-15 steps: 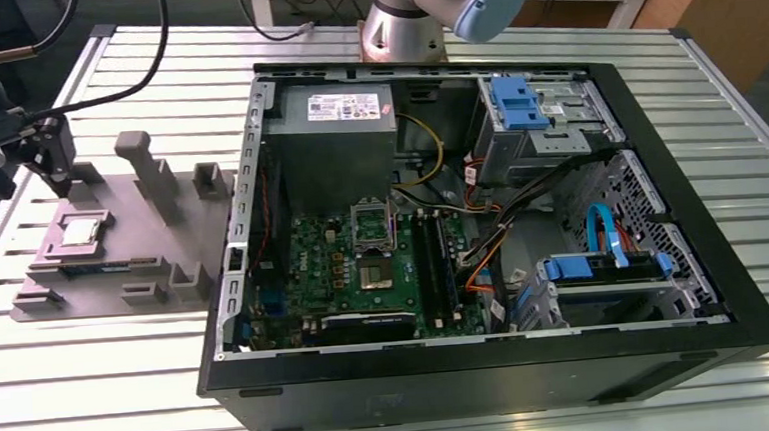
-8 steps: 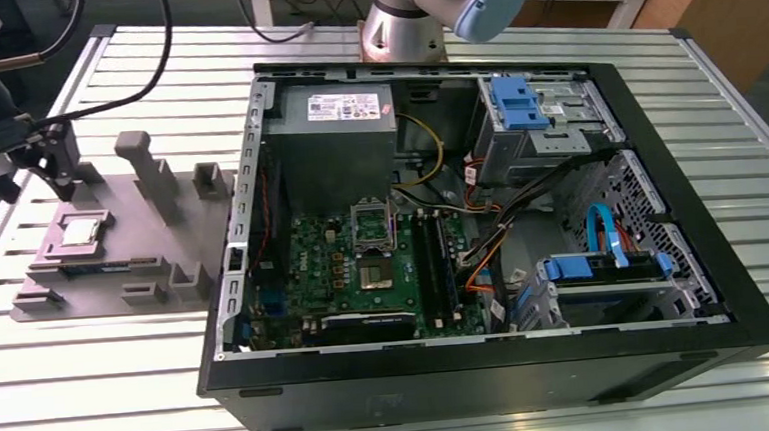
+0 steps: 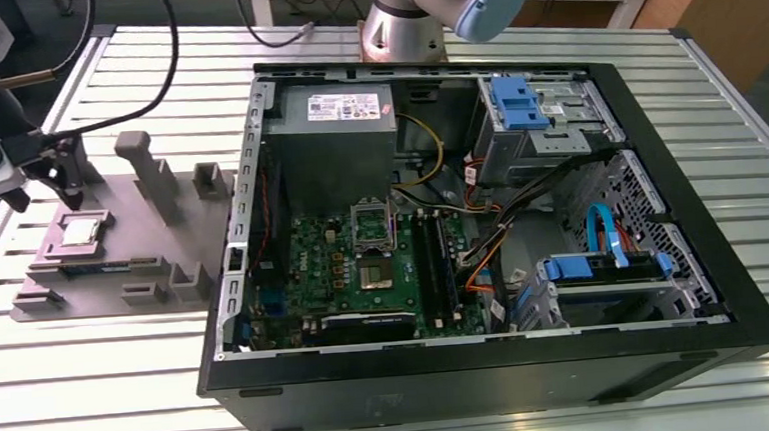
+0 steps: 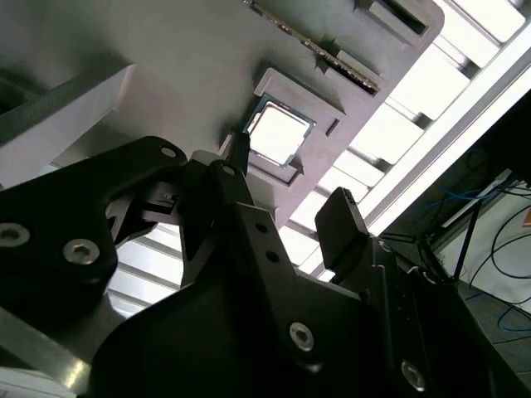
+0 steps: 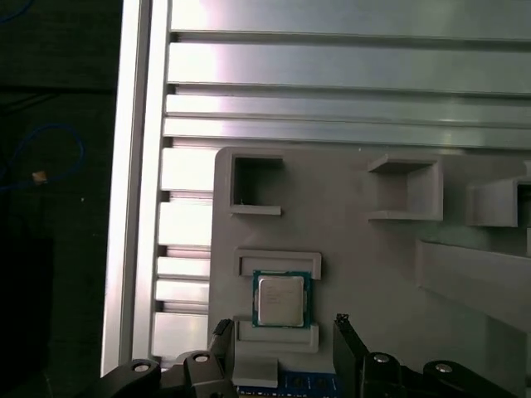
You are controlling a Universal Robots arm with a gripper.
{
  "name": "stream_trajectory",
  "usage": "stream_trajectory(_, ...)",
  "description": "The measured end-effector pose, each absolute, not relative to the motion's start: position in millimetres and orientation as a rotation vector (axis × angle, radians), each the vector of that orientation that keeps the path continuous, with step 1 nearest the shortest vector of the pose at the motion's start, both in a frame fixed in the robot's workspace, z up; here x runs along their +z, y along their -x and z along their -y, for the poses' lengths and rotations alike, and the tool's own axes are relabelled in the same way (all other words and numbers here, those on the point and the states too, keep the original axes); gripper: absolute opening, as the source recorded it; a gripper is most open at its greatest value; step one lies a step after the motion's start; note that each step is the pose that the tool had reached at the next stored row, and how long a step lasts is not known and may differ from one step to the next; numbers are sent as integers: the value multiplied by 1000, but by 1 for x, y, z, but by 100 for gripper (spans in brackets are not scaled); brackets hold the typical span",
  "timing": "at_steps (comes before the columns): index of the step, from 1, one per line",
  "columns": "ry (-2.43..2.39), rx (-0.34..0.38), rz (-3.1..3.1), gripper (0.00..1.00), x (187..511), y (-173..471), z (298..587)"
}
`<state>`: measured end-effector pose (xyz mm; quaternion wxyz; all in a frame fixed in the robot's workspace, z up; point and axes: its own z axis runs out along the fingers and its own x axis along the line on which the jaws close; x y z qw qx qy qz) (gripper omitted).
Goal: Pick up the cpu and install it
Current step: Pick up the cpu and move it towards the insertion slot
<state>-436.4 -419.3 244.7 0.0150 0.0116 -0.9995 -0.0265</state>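
Observation:
The cpu (image 3: 81, 231) is a small silver square lying flat in a recess of the mauve-grey tray (image 3: 159, 251), at the exterior view's left. Both wrist views show the cpu (image 4: 278, 133) (image 5: 280, 299) sitting in its framed pocket. My gripper (image 3: 44, 194) hovers just above the tray, close to the cpu and apart from it. It is open, with one black finger (image 5: 222, 333) on each side of the chip's line and nothing between them. In the second wrist view the gripper (image 4: 290, 186) stands short of the chip.
The open computer case (image 3: 705, 206) lies at the exterior view's right, with the green motherboard and its metal-framed socket (image 3: 373, 226) inside. Upright blocks (image 3: 141, 165) rise from the tray near the gripper. The slatted metal table (image 3: 102, 393) has an edge close by the tray.

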Motion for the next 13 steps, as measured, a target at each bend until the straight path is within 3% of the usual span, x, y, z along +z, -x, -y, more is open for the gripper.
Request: stream_trajectory(13, -16, -84, 3111, 59, 222, 431, 419)
